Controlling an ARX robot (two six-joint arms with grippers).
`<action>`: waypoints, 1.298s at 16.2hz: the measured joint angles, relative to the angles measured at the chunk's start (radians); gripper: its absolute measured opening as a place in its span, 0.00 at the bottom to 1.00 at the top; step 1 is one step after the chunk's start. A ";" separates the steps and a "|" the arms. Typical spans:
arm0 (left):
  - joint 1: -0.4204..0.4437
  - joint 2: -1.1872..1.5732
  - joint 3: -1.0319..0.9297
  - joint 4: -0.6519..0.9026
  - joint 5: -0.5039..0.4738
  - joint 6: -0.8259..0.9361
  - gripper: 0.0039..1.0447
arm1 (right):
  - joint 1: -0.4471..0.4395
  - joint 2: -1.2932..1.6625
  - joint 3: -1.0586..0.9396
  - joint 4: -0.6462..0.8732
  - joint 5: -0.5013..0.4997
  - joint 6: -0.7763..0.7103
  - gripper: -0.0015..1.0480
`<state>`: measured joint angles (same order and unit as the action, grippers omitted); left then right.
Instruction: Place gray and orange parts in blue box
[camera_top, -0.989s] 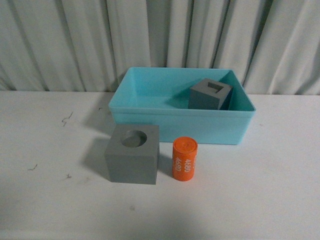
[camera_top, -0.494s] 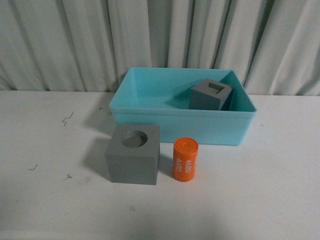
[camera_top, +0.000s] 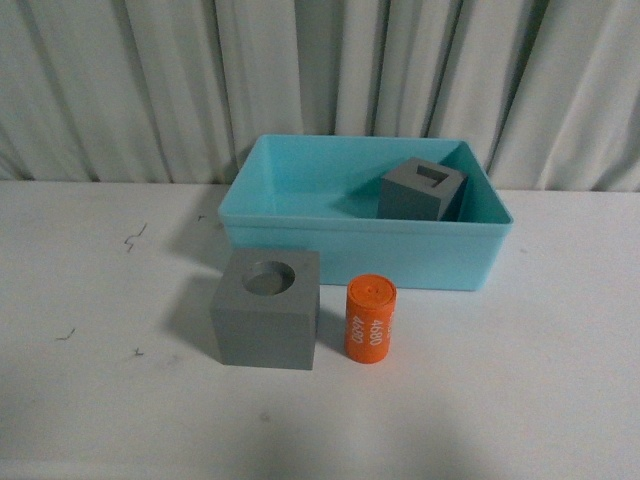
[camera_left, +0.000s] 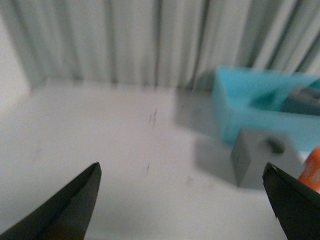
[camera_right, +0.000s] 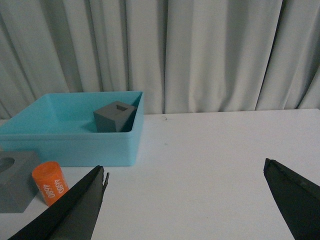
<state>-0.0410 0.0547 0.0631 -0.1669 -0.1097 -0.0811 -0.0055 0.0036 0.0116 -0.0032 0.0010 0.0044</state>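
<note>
jaws of the left gripper (camera_left: 181, 169) gape wide, holding nothing. on the white counter (camera_top: 90, 400), a gray cube with a round hole (camera_top: 265, 322) stands before the blue box (camera_top: 365, 255), with the orange cylinder (camera_top: 370, 320) just beside it on the right. a second gray cube (camera_top: 420, 190) sits inside the box, far right corner. the right gripper (camera_right: 184, 167) jaws gape wide too, empty.
</note>
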 joint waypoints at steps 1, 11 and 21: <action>-0.082 0.222 0.114 -0.179 -0.191 -0.161 0.94 | 0.000 0.000 0.000 -0.001 0.002 0.000 0.94; -0.055 1.172 0.467 0.335 -0.322 -0.495 0.94 | 0.001 0.000 0.000 0.000 0.000 -0.002 0.94; -0.134 1.581 0.728 0.562 -0.195 -0.300 0.94 | 0.001 0.000 0.000 0.000 -0.001 -0.002 0.94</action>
<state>-0.1745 1.6360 0.7910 0.3950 -0.3050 -0.3809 -0.0048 0.0036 0.0116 -0.0032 0.0002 0.0029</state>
